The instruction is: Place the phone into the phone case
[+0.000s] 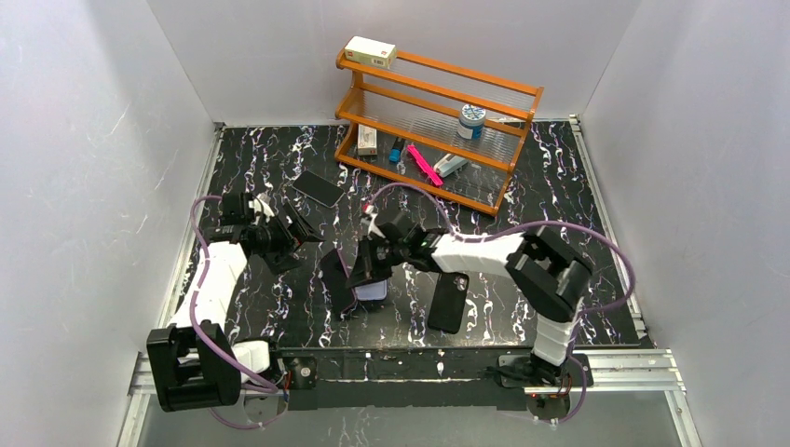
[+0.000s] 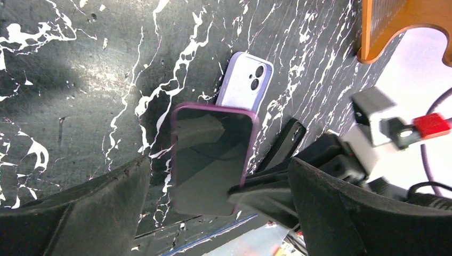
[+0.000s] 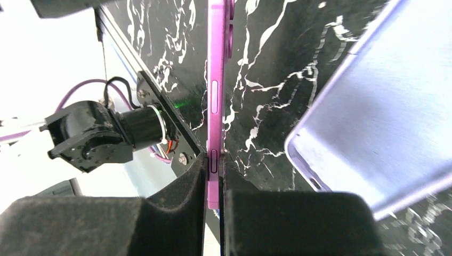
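While the right gripper (image 3: pixel 215 184) clamps a purple-rimmed, glossy dark handset (image 2: pixel 210 138) on edge, the left gripper (image 1: pixel 300 244) gapes empty; the plain black slab phone (image 1: pixel 319 188) lies far left, the matte black case (image 1: pixel 448 301) near right. Handset should land clear of both.

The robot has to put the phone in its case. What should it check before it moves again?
1. Right gripper grip: ok, it is shut tight on the purple-edged phone, which it holds up on edge.
2. Left gripper free: ok, its jaws are wide open with nothing in them.
3. Black phone out of the way: ok, it lies by the shelf and is not gripped.
4. Lavender case ready: ok, it lies flat and open under the right gripper.
5. Lavender case clear of the held phone: ok, the right wrist view shows a gap between them.
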You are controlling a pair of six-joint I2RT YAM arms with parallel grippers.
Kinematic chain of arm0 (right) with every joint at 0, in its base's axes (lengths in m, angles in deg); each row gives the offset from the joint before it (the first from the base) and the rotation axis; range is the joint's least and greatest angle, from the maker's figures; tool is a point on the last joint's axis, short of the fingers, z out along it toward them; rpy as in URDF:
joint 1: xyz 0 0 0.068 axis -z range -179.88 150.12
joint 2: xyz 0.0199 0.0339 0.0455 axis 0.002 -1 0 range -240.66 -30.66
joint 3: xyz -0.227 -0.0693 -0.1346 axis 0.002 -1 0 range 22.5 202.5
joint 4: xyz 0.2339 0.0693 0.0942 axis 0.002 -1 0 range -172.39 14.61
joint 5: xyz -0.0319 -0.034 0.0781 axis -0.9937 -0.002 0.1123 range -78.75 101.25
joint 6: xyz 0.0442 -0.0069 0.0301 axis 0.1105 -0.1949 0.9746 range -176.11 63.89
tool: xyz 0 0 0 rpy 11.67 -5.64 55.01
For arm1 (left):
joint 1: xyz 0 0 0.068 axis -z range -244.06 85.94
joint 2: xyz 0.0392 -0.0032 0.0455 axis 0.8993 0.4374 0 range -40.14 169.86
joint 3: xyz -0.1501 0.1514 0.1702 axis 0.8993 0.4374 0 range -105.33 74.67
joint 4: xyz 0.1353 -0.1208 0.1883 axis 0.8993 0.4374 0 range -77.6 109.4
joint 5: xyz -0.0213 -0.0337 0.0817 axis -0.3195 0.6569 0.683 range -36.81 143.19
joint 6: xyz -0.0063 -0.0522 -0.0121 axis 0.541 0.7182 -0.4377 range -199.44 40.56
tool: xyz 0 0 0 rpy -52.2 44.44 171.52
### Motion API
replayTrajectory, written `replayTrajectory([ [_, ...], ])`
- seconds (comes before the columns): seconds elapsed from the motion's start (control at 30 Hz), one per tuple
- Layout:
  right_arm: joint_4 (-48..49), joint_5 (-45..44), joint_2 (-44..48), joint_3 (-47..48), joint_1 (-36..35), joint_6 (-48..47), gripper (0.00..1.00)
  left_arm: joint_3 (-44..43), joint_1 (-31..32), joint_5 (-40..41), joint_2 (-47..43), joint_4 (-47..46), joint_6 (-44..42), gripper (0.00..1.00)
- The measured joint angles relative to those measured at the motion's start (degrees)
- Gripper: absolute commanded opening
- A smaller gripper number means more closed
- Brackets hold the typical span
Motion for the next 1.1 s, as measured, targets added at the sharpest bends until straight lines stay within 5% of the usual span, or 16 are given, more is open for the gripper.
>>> replayTrajectory([
  [0.47, -3.2, -4.4, 17.8, -7.9, 9.5, 1.5, 0.01, 3.2, 4.5, -0.8, 3.0, -3.9, 0.7, 0.76],
  [0.67, -4.4, -6.0, 17.8, -11.4, 10.0, 3.7, 0.01, 7.5, 11.6, -0.9, 6.0, -12.2, 5.0, 0.70],
  [1.1, -1.6, -5.8, 11.1, -13.7, 11.0, 6.7, 0.01, 14.3, 15.6, -4.4, 11.1, -30.1, 13.0, 0.64],
])
